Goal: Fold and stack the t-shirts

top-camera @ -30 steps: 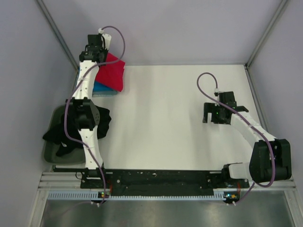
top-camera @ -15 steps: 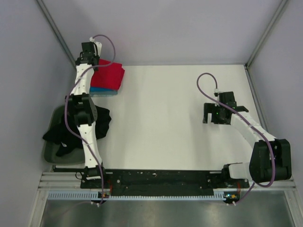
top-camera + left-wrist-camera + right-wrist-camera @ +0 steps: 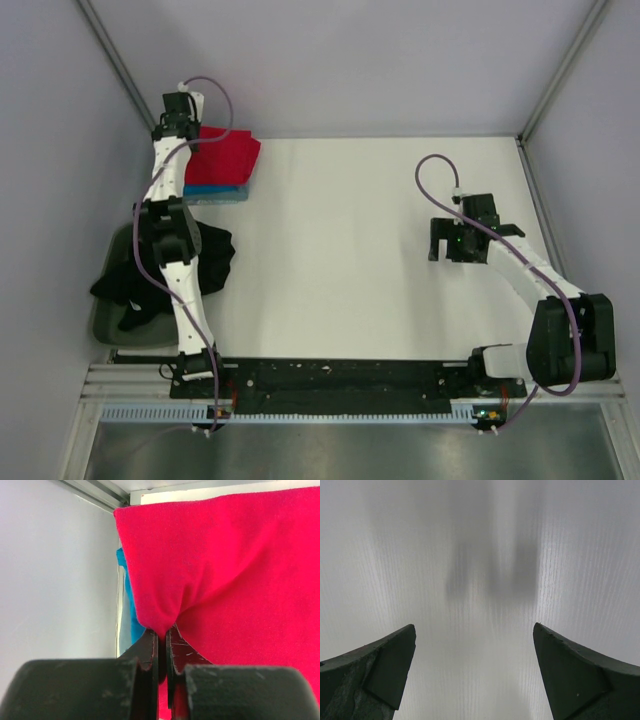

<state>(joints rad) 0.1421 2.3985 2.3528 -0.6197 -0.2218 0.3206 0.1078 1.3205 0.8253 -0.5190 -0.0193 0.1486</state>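
White table [image 3: 380, 250], grey walls [image 3: 350, 60], red t-shirt [image 3: 226, 160]

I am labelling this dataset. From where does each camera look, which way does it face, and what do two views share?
Top external: above and behind the robot, facing down on the table; the left arm and right arm show.
Left wrist: on the left arm, facing along the left gripper, shut on the red t-shirt.
Right wrist: on the right arm, facing down at bare table; the right gripper, open, frames it.
Shared: top external and left wrist both show the red t-shirt on the blue t-shirt.
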